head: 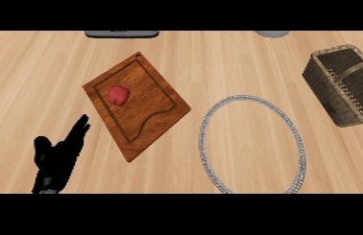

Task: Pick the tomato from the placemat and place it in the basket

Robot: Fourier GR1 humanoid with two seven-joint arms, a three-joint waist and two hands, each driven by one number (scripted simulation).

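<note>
Left hand (56, 157), fingers straight, beside tomato-bearing (118, 94) board (152, 109).

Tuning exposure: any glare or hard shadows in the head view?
Head view: even, flat light, no glare on the counter; only a faint shadow beside the basket; the left hand reads near-black, with little detail; the tomato is clear.

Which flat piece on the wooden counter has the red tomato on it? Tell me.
The brown wooden cutting board near the left hand holds the red tomato; the silver-rimmed round placemat holds nothing.
</note>
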